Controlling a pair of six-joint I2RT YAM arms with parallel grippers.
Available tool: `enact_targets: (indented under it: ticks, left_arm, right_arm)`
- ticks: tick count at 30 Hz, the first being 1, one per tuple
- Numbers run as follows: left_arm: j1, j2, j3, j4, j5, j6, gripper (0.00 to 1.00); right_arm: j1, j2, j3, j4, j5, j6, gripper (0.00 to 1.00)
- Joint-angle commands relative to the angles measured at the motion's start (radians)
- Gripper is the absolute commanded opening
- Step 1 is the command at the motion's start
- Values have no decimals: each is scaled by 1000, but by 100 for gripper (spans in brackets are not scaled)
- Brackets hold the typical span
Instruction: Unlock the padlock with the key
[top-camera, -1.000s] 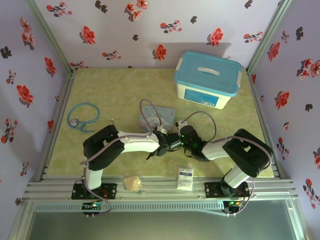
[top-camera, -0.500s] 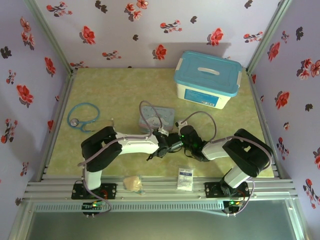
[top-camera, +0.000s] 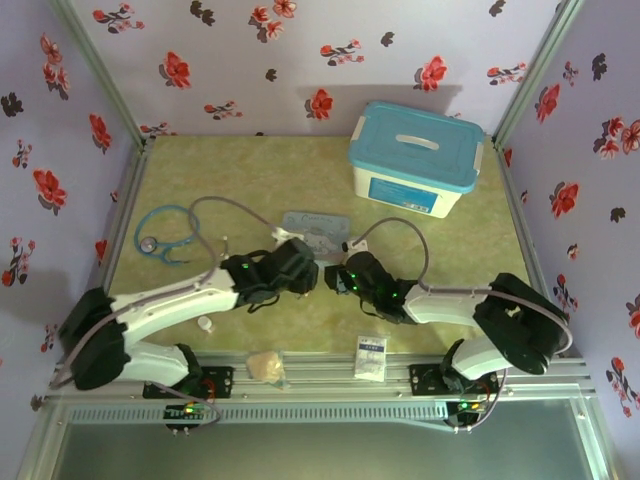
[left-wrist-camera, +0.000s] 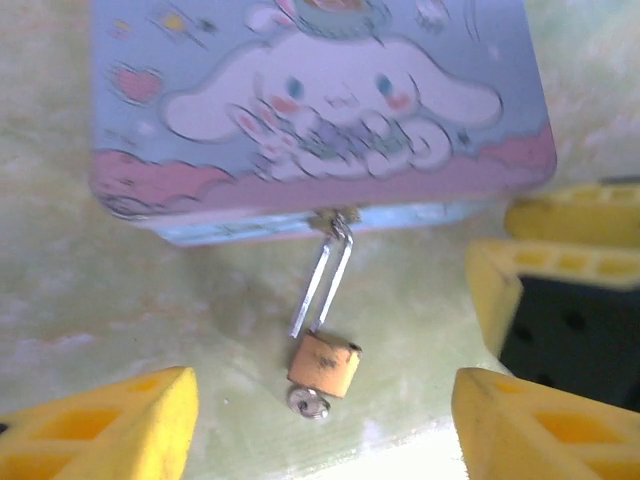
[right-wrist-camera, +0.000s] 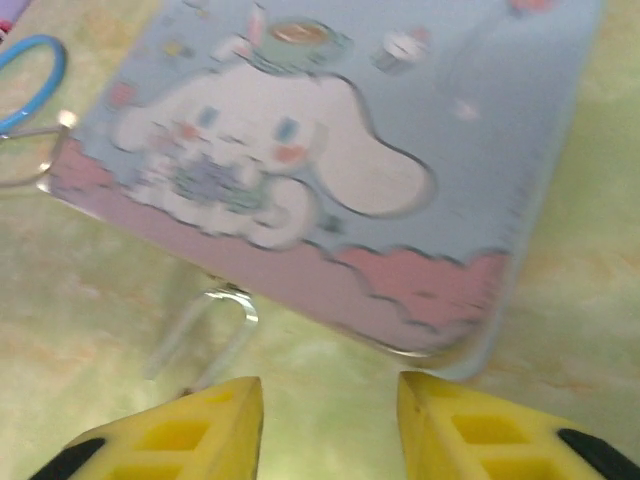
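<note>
ROBOT ARMS AT THE LOCK: Two arms meet at the middle of a pale green table (top-camera: 230, 180), their wrists nose to nose just in front of a blue cartoon tin (left-wrist-camera: 330, 100). The padlock (left-wrist-camera: 325, 363), a small brass block on a thin metal shackle, lies on the table at the tin's near edge. Its shackle is hooked through the tin's clasp and its body points away from the tin. The key (left-wrist-camera: 308, 403), a silvery sliver, touches the lower end of the lock body; whether it sits in the keyhole cannot be told. The left gripper (left-wrist-camera: 322, 425) stands released, its yellow fingers (left-wrist-camera: 110, 425) spread wide to either side of the padlock and clear of it. The right gripper (right-wrist-camera: 330, 400) is likewise unclenched, bare table showing between its fingers, the shackle loop just ahead of one of them. Farther back rests a white storage box (top-camera: 415, 158) with a blue lid. A blue stethoscope (top-camera: 165, 235) lies to the left, and a white sachet (top-camera: 370, 357) sits near the front edge.
</note>
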Motion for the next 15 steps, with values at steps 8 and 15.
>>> enact_targets:
  ticks: [8,15]
  left_arm:
    - [187,-143,-294,336,250,-68,71]
    - [226,-173,-362,348,256,-62,71]
  right_arm:
    - [142,156,201,-272,138,275,46]
    - [194,285,342,-375,173,298,46]
